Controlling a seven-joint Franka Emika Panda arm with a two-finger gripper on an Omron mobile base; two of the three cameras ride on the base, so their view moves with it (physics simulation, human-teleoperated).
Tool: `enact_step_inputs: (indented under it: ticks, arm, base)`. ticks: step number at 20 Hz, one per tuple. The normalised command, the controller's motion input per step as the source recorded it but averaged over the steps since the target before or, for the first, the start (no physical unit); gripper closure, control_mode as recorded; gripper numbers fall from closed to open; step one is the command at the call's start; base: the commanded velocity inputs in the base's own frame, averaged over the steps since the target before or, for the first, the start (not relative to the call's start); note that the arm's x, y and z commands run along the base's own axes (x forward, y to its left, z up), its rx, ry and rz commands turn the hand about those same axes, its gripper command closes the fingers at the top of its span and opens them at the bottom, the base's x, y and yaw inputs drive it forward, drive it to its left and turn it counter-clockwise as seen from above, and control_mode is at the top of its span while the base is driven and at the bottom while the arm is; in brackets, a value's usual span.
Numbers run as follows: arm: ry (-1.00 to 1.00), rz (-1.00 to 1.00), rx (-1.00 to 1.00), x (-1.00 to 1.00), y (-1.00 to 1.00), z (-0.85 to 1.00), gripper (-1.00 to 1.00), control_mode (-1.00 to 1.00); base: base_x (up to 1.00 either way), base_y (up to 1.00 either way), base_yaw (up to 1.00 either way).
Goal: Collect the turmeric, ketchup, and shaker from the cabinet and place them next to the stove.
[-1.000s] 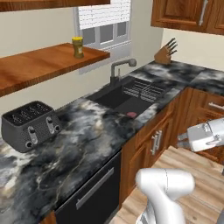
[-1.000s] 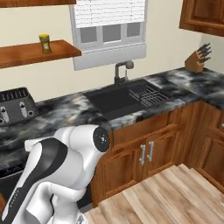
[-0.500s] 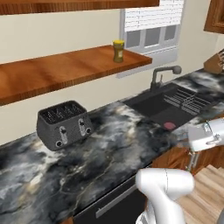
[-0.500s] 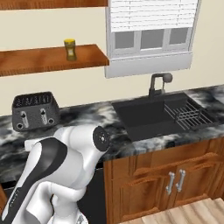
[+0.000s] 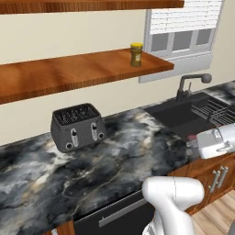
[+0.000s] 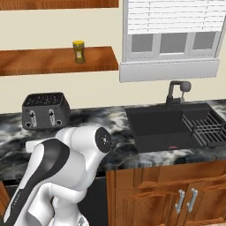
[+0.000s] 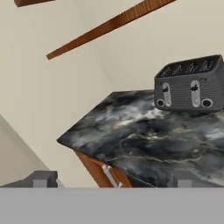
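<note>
The turmeric point(image 5: 136, 54), a small brown jar with a yellow lid, stands upright near the right end of the cabinet's lower shelf board point(image 5: 69, 73). In the right base view the turmeric point(image 6: 79, 51) sits on that same board point(image 6: 39, 62), above and right of the toaster. My gripper point(image 7: 113, 180) is open with nothing between its fingertips point(image 7: 41, 179), and it looks over the marble counter point(image 7: 144, 135) from low down. It is far from the jar. The ketchup, the shaker and the stove are out of view.
A dark grey toaster point(image 5: 77, 126) stands on the counter under the shelf, by the wall. To its right lie a black sink point(image 6: 163, 128) with a faucet point(image 6: 178, 90) and a dish rack point(image 6: 207, 130). Wooden cupboard doors point(image 6: 176, 198) run below the counter.
The whole picture has slid right in both base views, so the base has turned left. The toaster and shelf now sit nearer the middle. The gripper stays open.
</note>
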Motion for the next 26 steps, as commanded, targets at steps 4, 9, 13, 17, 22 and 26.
enact_step_inputs:
  ticks: [4, 9, 13, 17, 22, 26]
  arm:
    - [0.00, -0.01, -0.03, 0.44, 0.00, 0.37, -1.00, -1.00]
    - [0.00, -0.23, -0.09, 0.45, 0.11, 0.61, -1.00, -1.00]
    - [0.00, -0.33, -0.10, 0.16, 0.18, 0.67, -1.00, -1.00]
    - [-0.03, -0.36, -0.09, 0.00, 0.12, 0.65, -1.00, -1.00]
    - [-0.09, -0.35, -0.10, 0.00, 0.18, 0.65, -1.00, -1.00]
    - [-0.19, -0.32, -0.12, 0.15, 0.20, 0.45, -1.00, -1.00]
  base:
    - [0.17, 0.00, 0.01]
    - [0.00, 0.00, 0.00]
    - [0.00, 0.00, 0.00]
    - [0.00, 0.00, 0.00]
    - [0.00, 0.00, 0.00]
    - [0.00, 0.00, 0.00]
